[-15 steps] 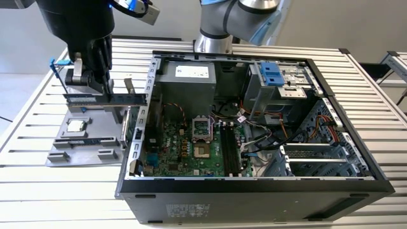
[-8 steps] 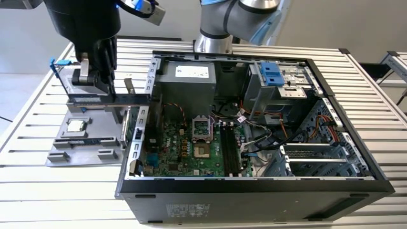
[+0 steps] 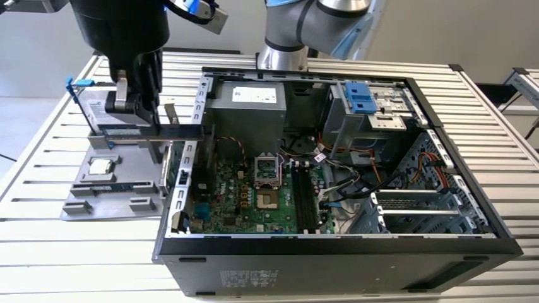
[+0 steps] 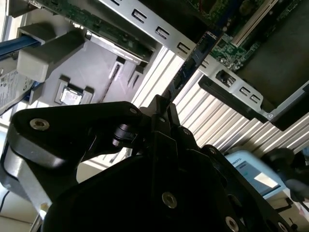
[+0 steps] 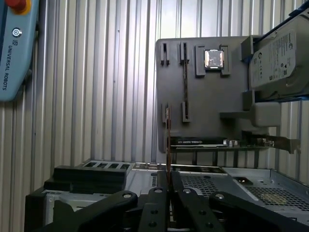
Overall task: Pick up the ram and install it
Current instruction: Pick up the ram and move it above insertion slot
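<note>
My gripper [image 3: 137,125] is shut on the ram [image 3: 178,131], a thin dark stick held level above the grey parts tray [image 3: 80,189], at the exterior view's left of the open computer case [image 3: 337,246]. One end of the stick reaches over the case's side wall. In the first wrist view the ram [image 5: 167,140] shows edge-on, rising from the closed fingers [image 5: 159,195]. In the second wrist view the ram [image 4: 193,63] shows blue-green, pointing from the fingertips [image 4: 159,104] toward the case. The motherboard's dark memory slots [image 3: 305,196] lie inside the case.
The tray [image 5: 203,96] carries a processor [image 5: 214,58], a hard drive [image 5: 275,58], a green expansion card [image 5: 207,142] and another thin stick [image 5: 185,82] in its holder. A control pendant [image 5: 14,48] lies on the slatted table. Cables and a drive cage [image 3: 370,113] crowd the case.
</note>
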Robot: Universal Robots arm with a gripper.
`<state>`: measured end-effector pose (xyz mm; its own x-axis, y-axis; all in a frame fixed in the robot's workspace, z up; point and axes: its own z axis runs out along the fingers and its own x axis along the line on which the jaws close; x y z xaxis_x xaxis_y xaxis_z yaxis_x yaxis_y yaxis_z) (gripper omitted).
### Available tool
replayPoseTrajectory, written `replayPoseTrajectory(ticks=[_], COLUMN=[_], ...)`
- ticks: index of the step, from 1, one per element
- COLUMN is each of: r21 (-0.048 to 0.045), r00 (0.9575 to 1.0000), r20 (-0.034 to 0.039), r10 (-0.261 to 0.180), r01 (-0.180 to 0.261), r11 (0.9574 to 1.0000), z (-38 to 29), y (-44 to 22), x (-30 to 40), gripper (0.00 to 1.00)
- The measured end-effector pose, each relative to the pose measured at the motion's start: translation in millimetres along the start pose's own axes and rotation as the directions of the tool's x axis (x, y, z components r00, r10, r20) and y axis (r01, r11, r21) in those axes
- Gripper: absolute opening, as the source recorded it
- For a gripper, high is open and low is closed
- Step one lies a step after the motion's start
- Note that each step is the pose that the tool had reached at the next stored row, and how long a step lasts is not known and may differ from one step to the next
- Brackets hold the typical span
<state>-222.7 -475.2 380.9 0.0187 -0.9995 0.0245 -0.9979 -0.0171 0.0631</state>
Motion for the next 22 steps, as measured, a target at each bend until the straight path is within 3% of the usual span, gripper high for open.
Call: replayPoseTrajectory(ticks=[22], r21=[-0.0003], r00=[0.9999], r20=[-0.0019], r10=[0.01], r01=[-0.01], r11=[0.9999], z=[-1.5], y=[-23.4], x=[0.5], gripper=[0.0])
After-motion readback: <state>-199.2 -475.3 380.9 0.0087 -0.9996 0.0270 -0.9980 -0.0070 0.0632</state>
